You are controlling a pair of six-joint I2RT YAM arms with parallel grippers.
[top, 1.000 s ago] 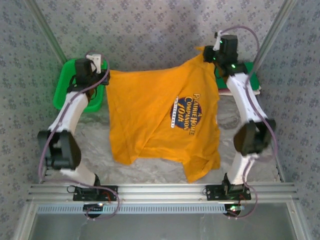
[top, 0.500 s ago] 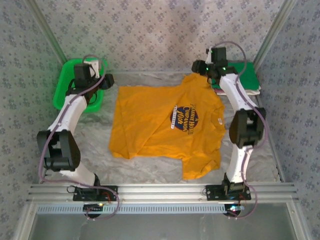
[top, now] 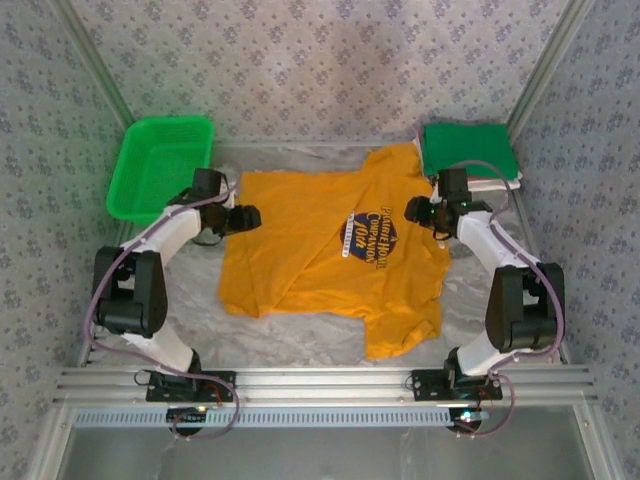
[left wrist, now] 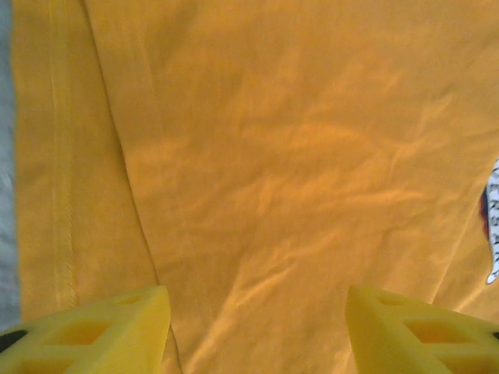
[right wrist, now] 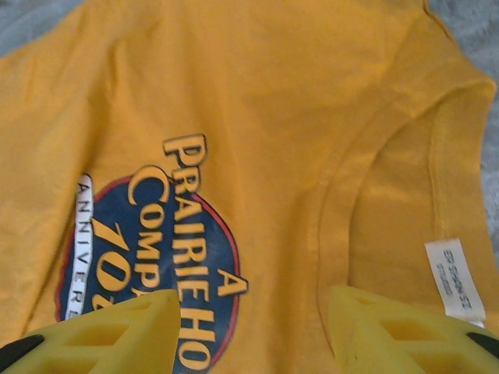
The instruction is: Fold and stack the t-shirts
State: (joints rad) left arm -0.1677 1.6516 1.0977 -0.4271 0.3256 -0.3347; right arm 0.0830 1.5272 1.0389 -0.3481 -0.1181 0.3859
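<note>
A green plastic mesh basket (top: 160,170) sits at the far left corner of the table (top: 300,340), whose surface is a crinkled silvery-grey sheet. Grey patterned cloth walls (top: 300,70) close in the back and sides, with slanted metal posts (top: 92,70) at the corners. A ribbed aluminium rail (top: 320,381) runs along the near edge.

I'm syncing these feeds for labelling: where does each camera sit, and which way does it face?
Top external: fixed above and behind the arms, looking down on the table; both arms show, left gripper and right gripper at the orange-yellow t-shirt's sides.
Left wrist: on the left wrist, facing down at plain cloth and a hem; its yellow fingers apart at the bottom.
Right wrist: on the right wrist, facing down at the chest print and collar; yellow fingers likewise.
Shared: top and right wrist both show the print.
</note>
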